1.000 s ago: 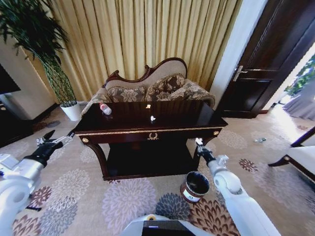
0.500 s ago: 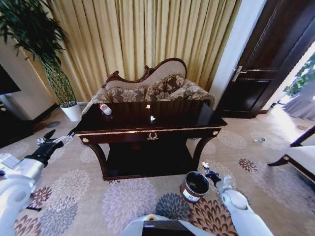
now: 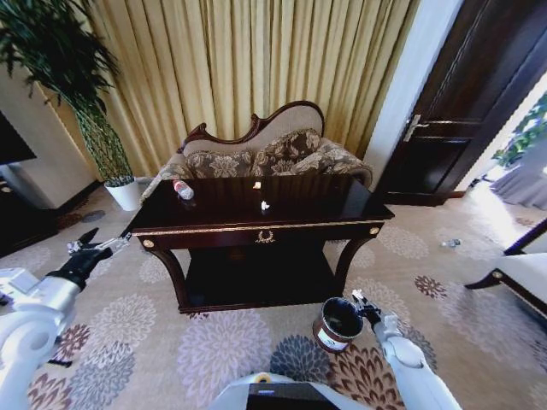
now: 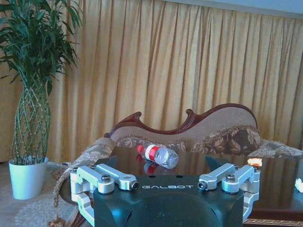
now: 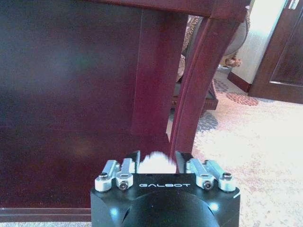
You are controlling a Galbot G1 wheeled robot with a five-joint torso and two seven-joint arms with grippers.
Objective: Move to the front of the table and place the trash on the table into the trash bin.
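Trash [image 5: 156,163] is still between the fingers of the opening right gripper [image 3: 362,305], which has dropped from beside the worktop [image 3: 316,198] to the bin [image 3: 338,324] rim, and release has begun. Two scraps [image 3: 265,206] remain on the worktop. Left gripper [image 3: 96,246] hangs open beside the worktop.

Daylight filters warm and yellow through the curtains [image 3: 256,68], and a harder white light spills in beyond the door [image 3: 479,94], bleaching the carpet [image 3: 487,213] there. The glossy table [image 3: 325,205] mirrors the glow in streaks, and its underside falls into deep shadow. The head view bows strongly at its edges, bending the door frame and plant [image 3: 60,77]. In the right wrist view, the white scrap [image 5: 156,164] between the right gripper's [image 5: 157,163] fingers is overexposed and soft, and the dark wood beyond the fingertips is blurred. The left wrist view is fairly sharp, with the bottle [image 4: 157,155] ahead of the fingers reflected in the tabletop.
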